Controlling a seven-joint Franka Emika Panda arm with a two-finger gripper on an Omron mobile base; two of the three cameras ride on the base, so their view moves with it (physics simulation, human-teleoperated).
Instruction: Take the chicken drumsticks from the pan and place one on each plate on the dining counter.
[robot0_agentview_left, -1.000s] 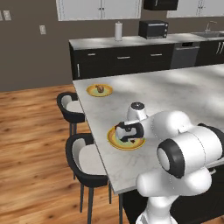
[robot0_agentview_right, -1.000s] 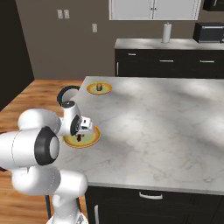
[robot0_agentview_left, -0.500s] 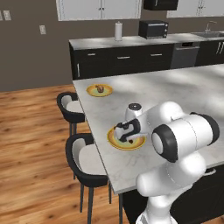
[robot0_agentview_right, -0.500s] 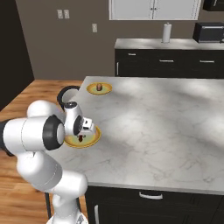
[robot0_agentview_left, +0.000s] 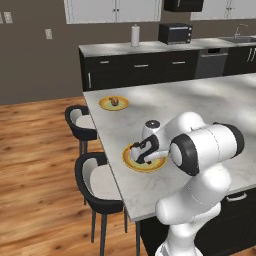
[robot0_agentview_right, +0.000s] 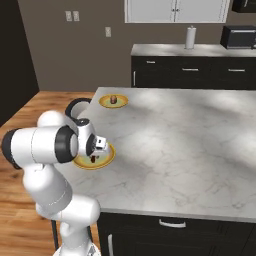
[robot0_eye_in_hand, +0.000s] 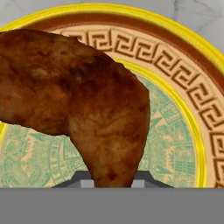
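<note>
The tool (robot0_agentview_left: 146, 153) pinches the dark drumstick (robot0_eye_in_hand: 83, 105) by its narrow bone end over the near plate (robot0_eye_in_hand: 192, 83); it looks light, firm and greasy.

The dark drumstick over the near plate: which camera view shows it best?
The hand view: the dark drumstick looms large above the near plate. In the right base view it is a tiny dark spot; in the left base view the pincer hides it.

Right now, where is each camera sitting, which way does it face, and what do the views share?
Left base view: behind the arm's left, facing the dining counter; the white arm rises lower right.
Right base view: behind its right; the arm rises lower left.
Hand view: on the hand, looking down at the drumstick over the near plate.
Both base views share the near plate, far plate and gripper.
</note>
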